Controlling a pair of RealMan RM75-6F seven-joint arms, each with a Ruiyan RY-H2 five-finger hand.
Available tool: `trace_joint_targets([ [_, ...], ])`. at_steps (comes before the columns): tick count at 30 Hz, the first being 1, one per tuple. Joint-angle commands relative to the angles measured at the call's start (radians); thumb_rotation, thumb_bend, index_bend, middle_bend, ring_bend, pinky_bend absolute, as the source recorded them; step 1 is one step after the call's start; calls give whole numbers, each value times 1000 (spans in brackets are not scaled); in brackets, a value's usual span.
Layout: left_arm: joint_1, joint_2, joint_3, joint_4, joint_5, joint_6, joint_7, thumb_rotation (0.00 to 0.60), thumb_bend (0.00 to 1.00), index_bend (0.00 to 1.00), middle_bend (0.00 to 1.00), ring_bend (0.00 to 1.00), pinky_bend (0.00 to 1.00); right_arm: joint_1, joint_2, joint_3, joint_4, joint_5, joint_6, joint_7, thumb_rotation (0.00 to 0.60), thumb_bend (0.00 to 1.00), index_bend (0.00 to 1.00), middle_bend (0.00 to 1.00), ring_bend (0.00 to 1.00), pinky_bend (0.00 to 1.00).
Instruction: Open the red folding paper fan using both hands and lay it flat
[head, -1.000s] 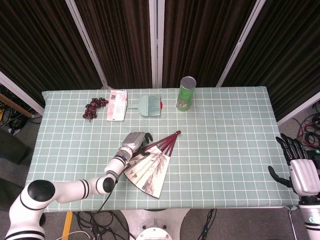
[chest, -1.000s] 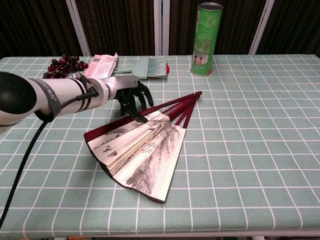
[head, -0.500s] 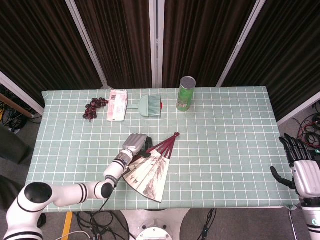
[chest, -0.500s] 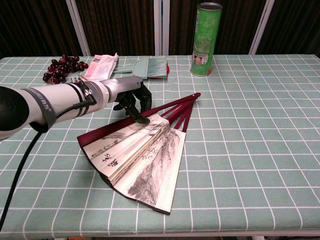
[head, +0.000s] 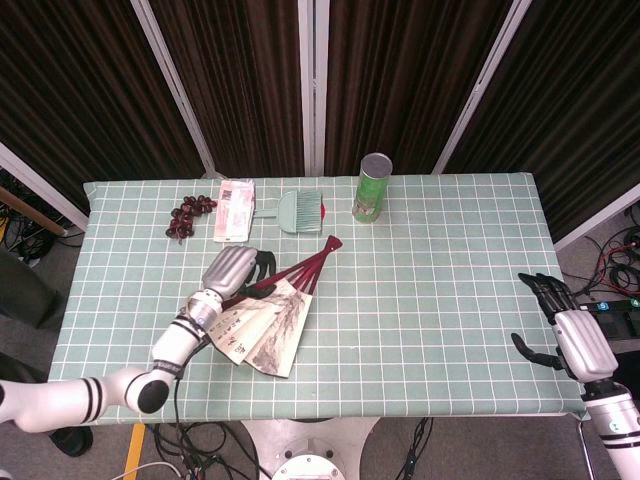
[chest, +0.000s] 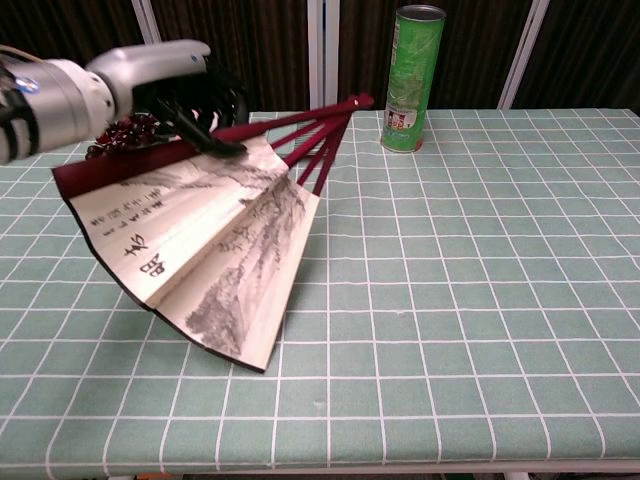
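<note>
The red folding fan (head: 264, 322) is partly spread, showing cream paper with ink painting and dark red ribs that meet at a pivot (head: 335, 240). My left hand (head: 232, 271) grips its upper red guard stick and holds the fan tilted, off the table. In the chest view the fan (chest: 195, 235) fills the left half, with my left hand (chest: 168, 84) on its top edge and the ribs pointing towards the green can. My right hand (head: 562, 335) hovers with fingers spread at the table's right front edge, far from the fan and holding nothing.
A green cylindrical can (head: 373, 187) stands at the back centre, also seen as the can (chest: 414, 76) in the chest view. A pale green brush (head: 301, 212), a pink packet (head: 235, 222) and dark red grapes (head: 190, 217) lie along the back left. The checked green tablecloth (head: 440, 280) covers the table.
My left hand has raised the fan off the table and carried it left and back. The right hand has shifted slightly inward over the table's edge.
</note>
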Motion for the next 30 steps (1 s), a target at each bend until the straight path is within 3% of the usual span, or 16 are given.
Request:
trace_joint_targets([
  [1, 106, 110, -2, -100, 173, 122, -154, 600, 371, 585, 714, 729, 879, 105, 0, -14, 8, -38, -131, 189, 600, 322, 91, 179, 18, 60],
  [7, 176, 153, 1, -106, 341, 238, -337, 600, 378, 598, 716, 729, 877, 234, -47, -29, 33, -79, -283, 361, 600, 327, 160, 227, 61, 111],
  [15, 198, 175, 8, -107, 493, 332, -427, 600, 378, 597, 718, 729, 876, 398, -127, 1, 48, -55, -447, 497, 600, 361, 236, 248, 74, 130],
  [30, 183, 191, 6, -168, 600, 382, -395, 600, 379, 597, 721, 729, 870, 590, -237, 157, -26, 167, -602, 301, 600, 378, 251, 220, 74, 131],
])
